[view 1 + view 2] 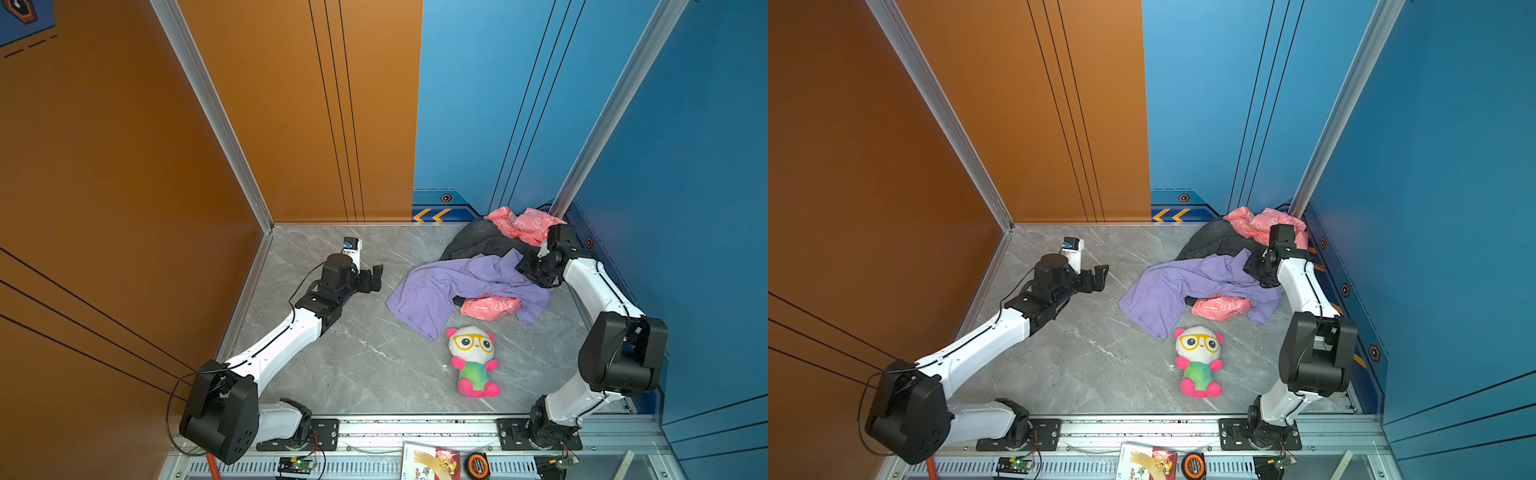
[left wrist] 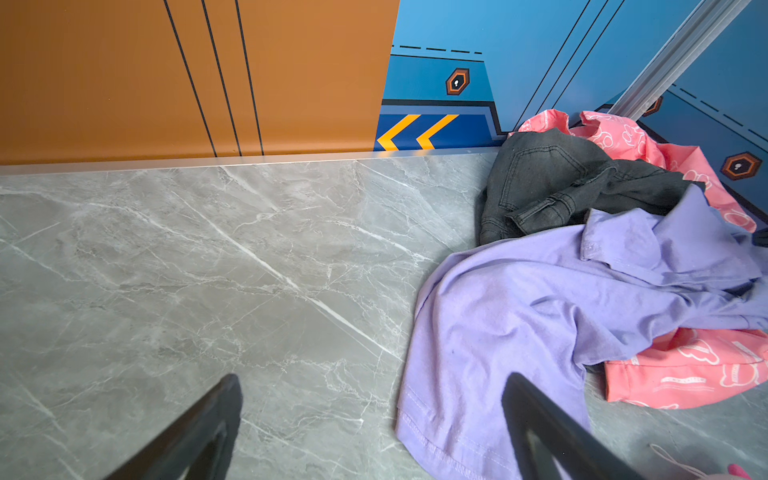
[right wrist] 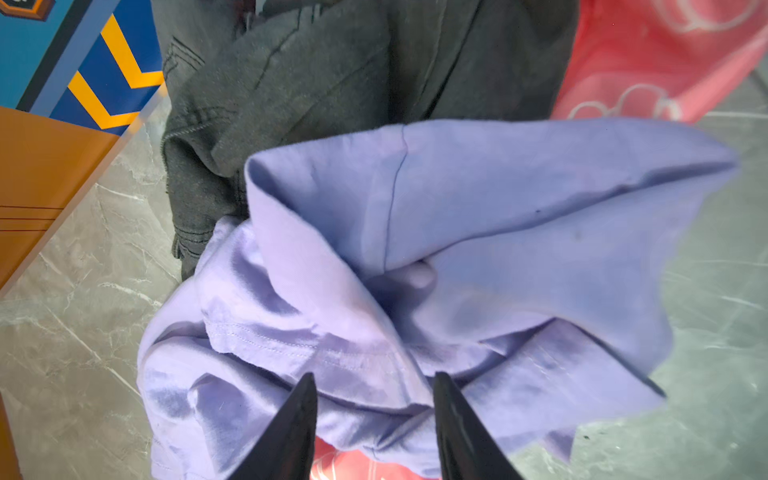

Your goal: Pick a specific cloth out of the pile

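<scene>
– booklet [image 1: 430,462] and orange tape measure [image 1: 477,464] lie nearest the lens in a top view, on the rail [image 1: 415,428] in front of the plush panda [image 1: 473,361]. what sits beyond the panda?

– the cloth [image 1: 436,286], plain lilac, lies spread on the grey marble table [image 1: 353,365] just behind the panda, one hem close to its head. a fold of pink patterned fabric [image 1: 490,306] pokes out from under it on the panda's side.

– and the pile [image 1: 505,232]?

– further behind the panda, against the blue wall: a dark grey garment [image 1: 469,243] with more pink on top. the cloth's far edge overlaps the grey one.

– what is the right gripper [image 1: 521,266] doing?

– it is above the cloth's raised far end, behind the panda and to its right. in the right wrist view its fingers [image 3: 299,415] stand partly apart with lilac folds bunched between them. whether they actually pinch the fabric cannot be told.

– the left gripper [image 1: 376,279]?

– well apart from the panda, off to its left and further back, above bare table beside the cloth's near hem. its jaws are spread wide, and nothing is between them.
</scene>
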`<state>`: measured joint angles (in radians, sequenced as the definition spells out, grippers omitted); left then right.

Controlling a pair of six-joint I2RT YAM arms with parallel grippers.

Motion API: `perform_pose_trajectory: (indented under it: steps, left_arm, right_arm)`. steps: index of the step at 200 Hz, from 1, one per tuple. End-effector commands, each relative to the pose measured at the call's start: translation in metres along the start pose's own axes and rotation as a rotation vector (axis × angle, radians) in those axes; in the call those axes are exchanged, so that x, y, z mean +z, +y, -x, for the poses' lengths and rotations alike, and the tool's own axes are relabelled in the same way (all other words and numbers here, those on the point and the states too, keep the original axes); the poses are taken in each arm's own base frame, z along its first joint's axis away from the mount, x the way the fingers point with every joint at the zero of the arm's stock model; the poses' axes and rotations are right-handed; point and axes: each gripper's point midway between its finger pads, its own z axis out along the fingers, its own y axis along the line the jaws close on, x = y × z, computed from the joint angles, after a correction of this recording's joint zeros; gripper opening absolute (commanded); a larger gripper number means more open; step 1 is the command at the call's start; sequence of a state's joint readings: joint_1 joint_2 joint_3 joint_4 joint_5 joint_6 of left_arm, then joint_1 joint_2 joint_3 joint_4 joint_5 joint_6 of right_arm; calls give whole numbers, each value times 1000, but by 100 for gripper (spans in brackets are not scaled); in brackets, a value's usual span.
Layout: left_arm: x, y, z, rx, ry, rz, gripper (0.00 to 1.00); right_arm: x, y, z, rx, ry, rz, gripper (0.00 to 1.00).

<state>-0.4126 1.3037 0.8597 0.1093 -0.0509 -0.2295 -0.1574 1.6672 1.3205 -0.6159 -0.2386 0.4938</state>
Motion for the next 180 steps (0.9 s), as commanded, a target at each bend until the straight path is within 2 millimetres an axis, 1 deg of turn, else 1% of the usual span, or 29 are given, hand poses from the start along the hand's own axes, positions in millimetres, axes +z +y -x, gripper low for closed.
perform_pose_trajectory:
  steps: [1, 22, 47, 59, 71, 90, 109, 118, 130, 154, 180]
  left_arm:
    - [-5, 1, 10, -4, -33, 0, 98]
    - [-8, 6, 9, -7, -37, 12, 98]
    - [-11, 11, 6, -12, -37, 25, 98]
    - [-13, 14, 4, -16, -38, 33, 98]
    - [-14, 16, 4, -21, -41, 38, 98]
    - [-15, 18, 4, -25, -44, 40, 98]
    - [-15, 19, 4, -27, -44, 40, 98]
    - [-15, 20, 4, -28, -45, 39, 98]
    - [-15, 21, 5, -29, -48, 40, 98]
    - [-16, 21, 5, -31, -51, 37, 98]
    - [-18, 21, 5, -33, -55, 33, 98]
  right_arm:
    - [12, -2, -4, 54, 22, 11, 43]
    - [17, -11, -4, 72, 20, -26, 42]
    - [17, -19, -5, 88, 6, -62, 42]
    - [18, -20, -5, 94, 7, -67, 39]
    - [20, -20, -7, 100, 13, -62, 34]
    - [24, -18, -11, 120, 31, -45, 20]
    - [20, -11, -7, 130, 9, -25, 8]
    - [14, -7, 0, 131, -26, -15, 5]
    - [2, 3, 12, 127, -86, 17, 0]
    - [-27, 26, 39, 123, -203, 98, 0]
    - [-68, 61, 73, 128, -361, 237, 0]
